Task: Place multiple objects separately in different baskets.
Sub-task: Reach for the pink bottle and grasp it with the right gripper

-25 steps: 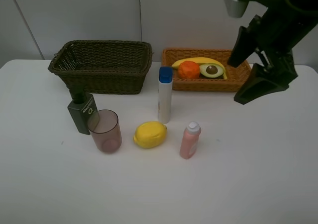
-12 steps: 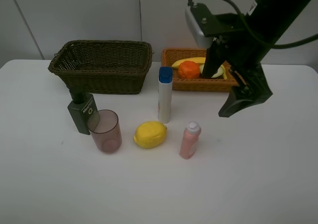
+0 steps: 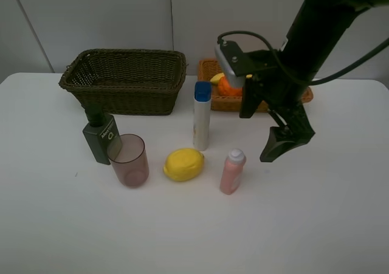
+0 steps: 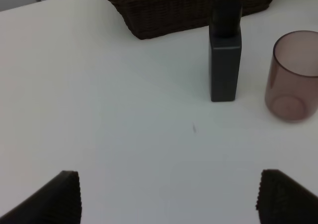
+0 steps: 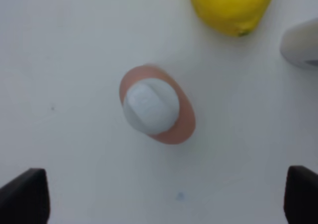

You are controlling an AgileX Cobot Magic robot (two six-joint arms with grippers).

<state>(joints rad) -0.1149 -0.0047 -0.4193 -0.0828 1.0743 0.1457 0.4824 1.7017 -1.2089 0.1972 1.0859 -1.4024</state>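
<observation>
Right gripper (image 3: 255, 137) swung down, jaws spread, empty, near one pink bottle (image 3: 232, 172) (one dark basket (image 3: 124, 95), one orange basket (image 3: 225, 104)).

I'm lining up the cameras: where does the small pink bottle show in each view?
Exterior high: the pink bottle stands just right of the lemon.
Left wrist: not in it.
Right wrist: the pink bottle seen from above, near the picture's middle.
Shared landmark: the lemon, close beside it in both.

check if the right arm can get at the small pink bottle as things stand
Probably yes: the right gripper hangs open over the small pink bottle, and the lemon and tall white bottle stand apart from it.
</observation>
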